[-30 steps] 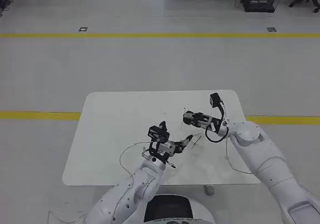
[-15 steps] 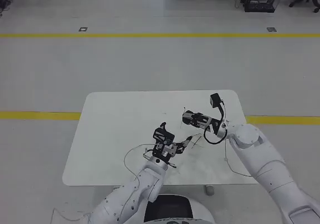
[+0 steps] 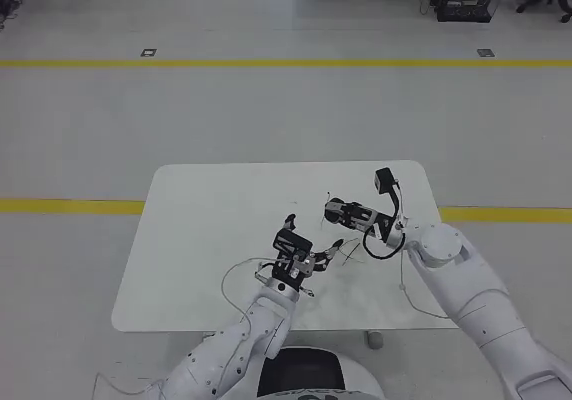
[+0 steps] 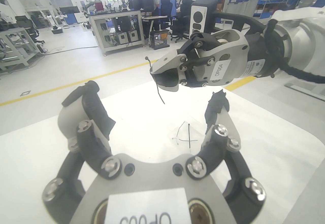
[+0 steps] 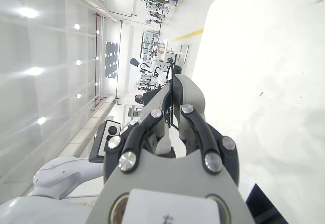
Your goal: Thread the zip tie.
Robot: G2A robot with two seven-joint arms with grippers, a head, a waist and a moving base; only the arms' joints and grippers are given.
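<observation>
My right gripper [image 4: 162,78] hangs above the middle of the white table [image 3: 216,200], shut on a thin black zip tie [image 4: 159,94]. The tie's head sticks out above the fingertips and its tail hangs down below them. In the right wrist view the zip tie [image 5: 172,70] runs between the closed fingers of the right gripper [image 5: 172,85]. My left gripper [image 4: 155,100] is open and empty, just short of the dangling tail and facing it. From the top, the left gripper [image 3: 328,255] sits a little nearer the table's front than the right gripper [image 3: 330,209].
Two or three loose zip ties [image 4: 188,133] lie crossed on the table beneath the grippers, also seen from above as loose zip ties [image 3: 352,250]. A thin white cable [image 3: 228,275] curls near the front edge. The table's left half is bare.
The left arm has edged a little toward the right gripper. The right gripper has shifted slightly left, still shut on the zip tie.
</observation>
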